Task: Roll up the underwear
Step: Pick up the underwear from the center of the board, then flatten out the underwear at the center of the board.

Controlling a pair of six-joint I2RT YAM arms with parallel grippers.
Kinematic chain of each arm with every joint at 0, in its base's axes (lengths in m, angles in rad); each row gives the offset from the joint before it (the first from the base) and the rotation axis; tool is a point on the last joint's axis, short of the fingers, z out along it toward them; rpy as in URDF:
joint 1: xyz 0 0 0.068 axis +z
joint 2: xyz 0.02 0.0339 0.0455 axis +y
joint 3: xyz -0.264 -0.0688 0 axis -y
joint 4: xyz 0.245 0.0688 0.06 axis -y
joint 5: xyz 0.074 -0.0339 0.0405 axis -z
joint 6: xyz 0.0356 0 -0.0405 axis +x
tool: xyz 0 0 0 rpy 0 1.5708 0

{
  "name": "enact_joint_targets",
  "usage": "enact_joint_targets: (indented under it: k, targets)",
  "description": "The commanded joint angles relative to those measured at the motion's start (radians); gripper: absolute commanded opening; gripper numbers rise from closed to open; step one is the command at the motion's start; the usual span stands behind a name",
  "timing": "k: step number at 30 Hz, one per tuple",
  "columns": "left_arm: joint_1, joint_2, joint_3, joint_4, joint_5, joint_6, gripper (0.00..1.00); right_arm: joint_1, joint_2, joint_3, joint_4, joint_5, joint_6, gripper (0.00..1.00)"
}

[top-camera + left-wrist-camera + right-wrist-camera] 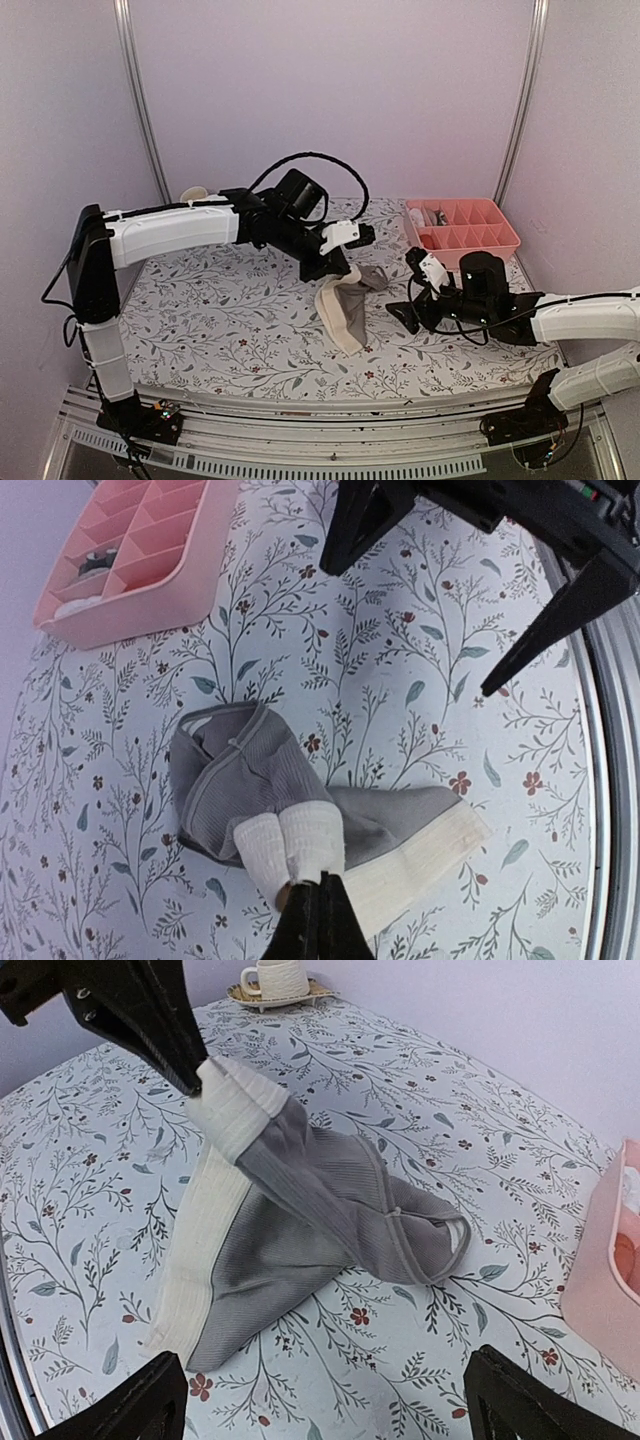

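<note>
- The left gripper [318, 905] is pinched on the cream waistband of the underwear [290, 1230]. It holds that edge off the table, left of the pink tray [505, 238], probably to start the roll.
- The right gripper [412, 290] stands spread wide on the tray's near side, facing the underwear, likely to pin the cloth.

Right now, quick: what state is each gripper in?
Left gripper: closed, pinching the underwear by its cream waistband.
Right gripper: open, holding nothing.
</note>
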Motion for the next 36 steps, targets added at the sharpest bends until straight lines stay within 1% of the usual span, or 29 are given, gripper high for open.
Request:
enact_joint_targets:
  k: [1,4,7,9,12,14,16,20,24,25,26,28,30,31,32,34,36]
  targets:
    - [0.046,-0.105,-0.021,0.103,-0.111,-0.011,0.0,0.001,-0.047,0.024,0.03,0.052,-0.039,0.99]
    - [0.096,-0.118,0.031,0.114,-0.138,-0.021,0.0,0.0,-0.085,0.01,0.025,0.096,-0.038,0.99]
    - [0.134,-0.107,0.107,0.115,-0.18,0.003,0.0,0.001,-0.11,-0.001,0.025,0.121,-0.033,0.99]
    - [0.146,-0.092,0.165,0.113,-0.209,0.019,0.0,0.0,-0.115,-0.002,0.023,0.135,-0.028,0.99]
    - [0.14,-0.056,0.263,0.078,-0.211,0.025,0.0,0.0,-0.121,-0.001,0.015,0.166,-0.023,0.99]
    - [0.114,-0.038,0.316,0.051,-0.2,0.018,0.0,0.0,-0.135,-0.002,0.006,0.201,-0.019,0.99]
    - [0.064,-0.035,0.313,0.036,-0.196,0.021,0.0,0.0,-0.157,-0.007,0.003,0.231,-0.013,0.99]
    - [-0.054,-0.036,0.229,0.02,-0.177,0.002,0.0,0.0,-0.224,-0.029,0.003,0.31,0.0,0.99]
    - [-0.149,0.027,0.132,-0.012,-0.118,-0.043,0.0,0.0,-0.33,-0.064,0.001,0.439,0.018,0.99]
    - [-0.164,0.046,0.121,-0.032,-0.093,-0.052,0.04,0.0,-0.359,-0.075,0.0,0.459,0.026,0.99]
    - [-0.178,0.092,0.12,-0.065,-0.049,-0.057,0.19,0.0,-0.389,-0.083,0.0,0.475,0.029,0.99]
    - [-0.198,0.131,0.145,-0.129,0.041,-0.067,0.61,0.0,-0.437,-0.1,0.0,0.496,0.038,0.99]
    - [-0.198,0.128,0.151,-0.153,0.111,-0.068,0.85,0.0,-0.466,-0.11,0.0,0.509,0.039,0.99]
    - [-0.198,0.114,0.144,-0.151,0.125,-0.06,0.95,0.0,-0.467,-0.109,-0.002,0.513,0.039,0.99]
    - [-0.197,0.09,0.137,-0.145,0.131,-0.05,0.98,0.0,-0.461,-0.107,-0.003,0.513,0.039,0.99]
    - [-0.191,0.05,0.125,-0.136,0.134,-0.035,0.99,0.0,-0.435,-0.096,-0.008,0.505,0.039,0.99]
    - [-0.171,0.009,0.112,-0.11,0.115,-0.052,0.99,0.0,-0.4,-0.081,-0.02,0.503,0.044,0.99]
